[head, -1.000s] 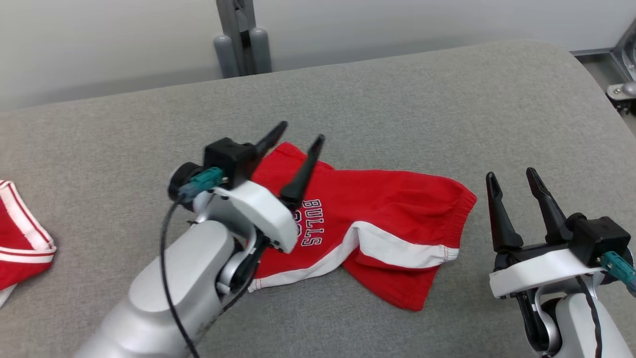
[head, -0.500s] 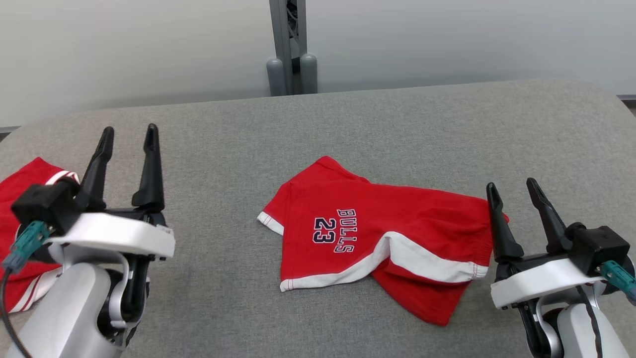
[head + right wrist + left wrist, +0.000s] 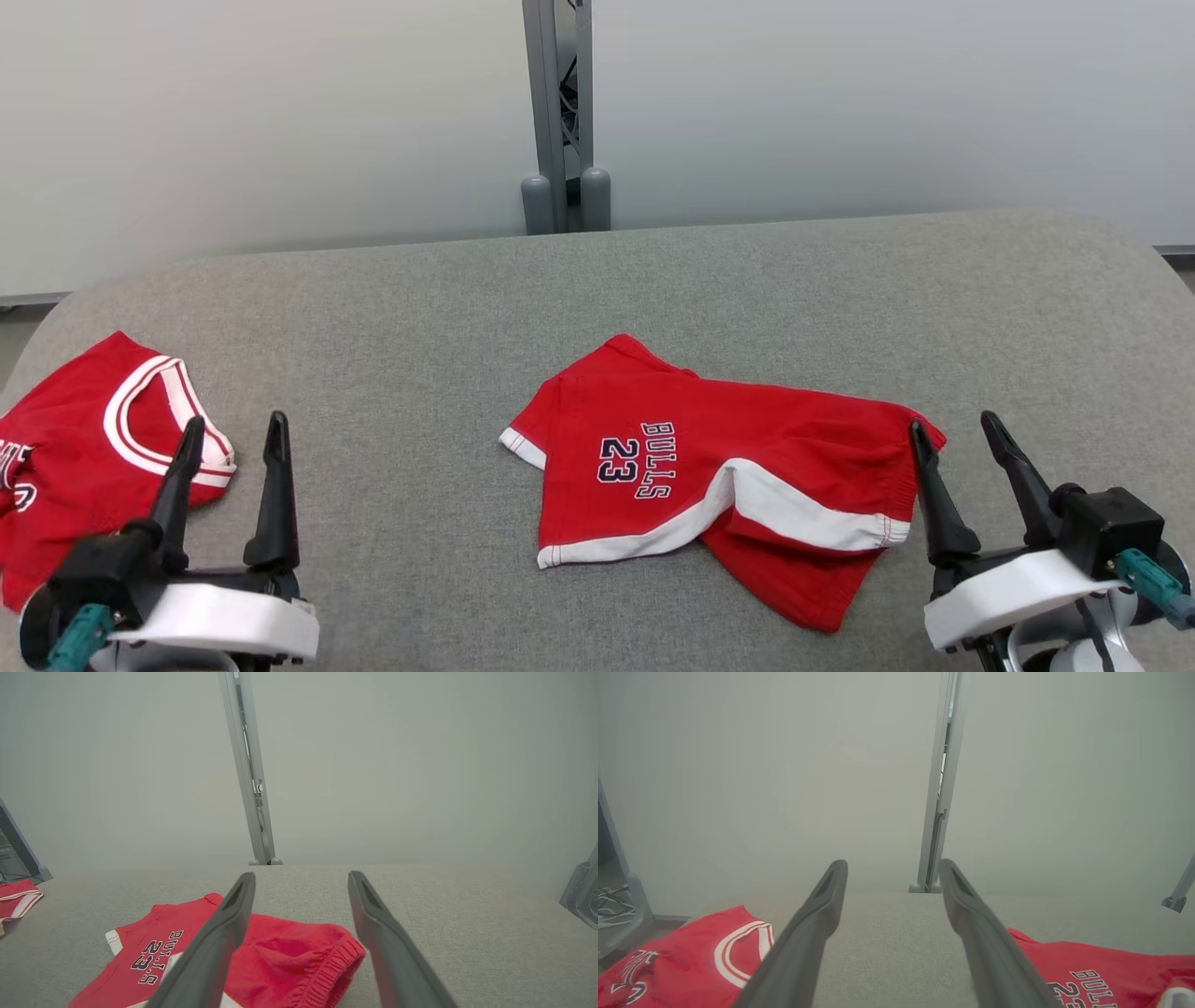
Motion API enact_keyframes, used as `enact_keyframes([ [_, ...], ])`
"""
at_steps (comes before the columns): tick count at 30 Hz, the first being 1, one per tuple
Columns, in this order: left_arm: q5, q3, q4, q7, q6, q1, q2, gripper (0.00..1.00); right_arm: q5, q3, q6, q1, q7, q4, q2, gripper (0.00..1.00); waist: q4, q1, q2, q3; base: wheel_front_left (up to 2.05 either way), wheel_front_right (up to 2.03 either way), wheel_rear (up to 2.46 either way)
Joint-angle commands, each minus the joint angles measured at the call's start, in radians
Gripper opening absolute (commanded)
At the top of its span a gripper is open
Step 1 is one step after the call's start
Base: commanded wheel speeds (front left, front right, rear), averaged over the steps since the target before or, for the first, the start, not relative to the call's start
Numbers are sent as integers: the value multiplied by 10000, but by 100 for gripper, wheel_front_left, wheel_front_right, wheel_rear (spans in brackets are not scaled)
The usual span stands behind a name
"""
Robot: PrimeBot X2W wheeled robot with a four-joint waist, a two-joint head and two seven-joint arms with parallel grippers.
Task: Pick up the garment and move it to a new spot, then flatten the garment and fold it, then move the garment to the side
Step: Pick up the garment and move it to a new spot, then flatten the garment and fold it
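Landmark for all positions: the grey post standing behind the far edge of the padded grey table.

The shorts (red, white trim, "BULLS 23") lie on the table in front of the post, reaching off to its right, with the waistband at the end farthest right. One leg lies doubled under the other and the cloth is rumpled. Judged: not yet flat, fold not finished.

The left gripper has its fingers spread wide with nothing between them. It sits nearer the robot than the post and well to its left, clear of the shorts. The right gripper is likewise spread and empty, well to the right of the post, its inner finger at the waistband. Contact cannot be told; the right wrist view suggests it rides above the cloth.

Probable reason: with the arms parked to either side, the head camera sees the whole garment. The waistband is a natural grasp point.

The jersey lies far left of the post at the table's end, apparently set aside.

Count:
- garments 2 (shorts 1, jersey 1)
- grippers 2, with 2 fingers each
- post 1, with 2 rounded feet
- table 1
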Motion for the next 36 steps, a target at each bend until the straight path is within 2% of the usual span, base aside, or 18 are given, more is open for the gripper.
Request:
enact_keyframes([
  [1, 197, -59, 16, -28, 82, 197, 83, 100, -85, -28, -3, 193, 71, -88, -52, 100, -14, 0, 0, -95, 0, 0, 0],
  [15, 718, -569, -258, 346, 562, 1123, 225, 100, -236, -155, -3, 1440, 610, -839, -50, 100, 2, 0, 0, -315, 0, 0, 0],
  [26, 756, -735, -468, 594, 721, 1062, 202, 100, -164, -171, -3, 1399, 790, -1055, -50, 100, 61, 0, 0, -300, 0, 0, 0],
  [31, 427, -1146, -494, 1375, 416, 799, 92, 100, -254, -32, -3, 1297, 1082, -945, -50, 100, 120, 0, 0, -208, 0, 0, 0],
  [36, -30, -2094, -151, 2647, -268, 472, -224, 100, -307, 161, -3, 1328, 1696, -630, -52, 100, 20, 0, 0, 15, 0, 0, 0],
])
